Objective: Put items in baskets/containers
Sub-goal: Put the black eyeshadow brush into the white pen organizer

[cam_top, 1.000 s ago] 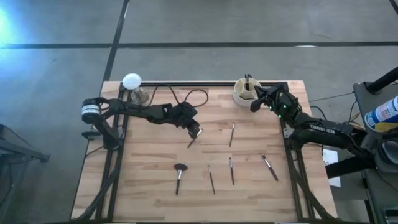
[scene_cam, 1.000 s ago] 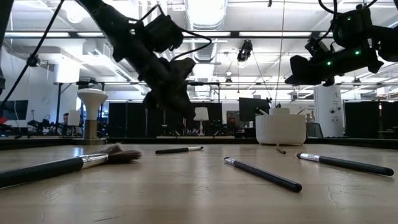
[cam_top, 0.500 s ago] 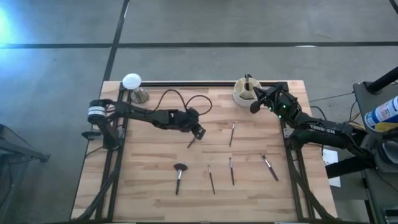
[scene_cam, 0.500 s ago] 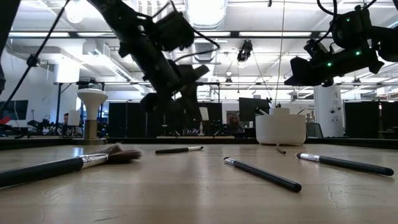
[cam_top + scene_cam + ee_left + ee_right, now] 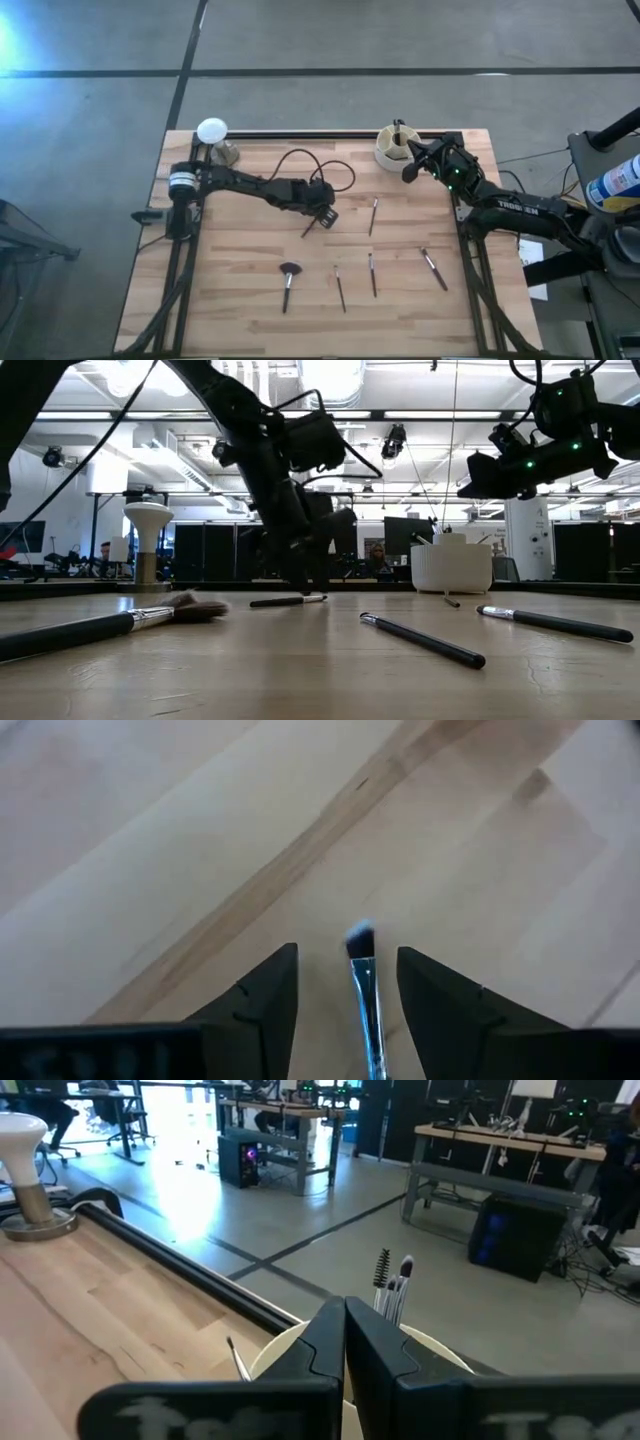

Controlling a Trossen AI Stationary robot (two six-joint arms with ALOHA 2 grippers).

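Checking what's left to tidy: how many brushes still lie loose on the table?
6: one between the open left gripper fingers; one mid-table; a fluffy-headed one; two near the front; one at right. Others stand in the cup.

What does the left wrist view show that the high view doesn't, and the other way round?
Only the left wrist view shows the left gripper open, its fingers either side of a brush with a metal ferrule and dark tip. Only the high view shows the cup at the table's far edge, the right gripper beside it, and five other brushes, including the fluffy-headed brush. Both show the wooden table and that one brush under the left gripper.
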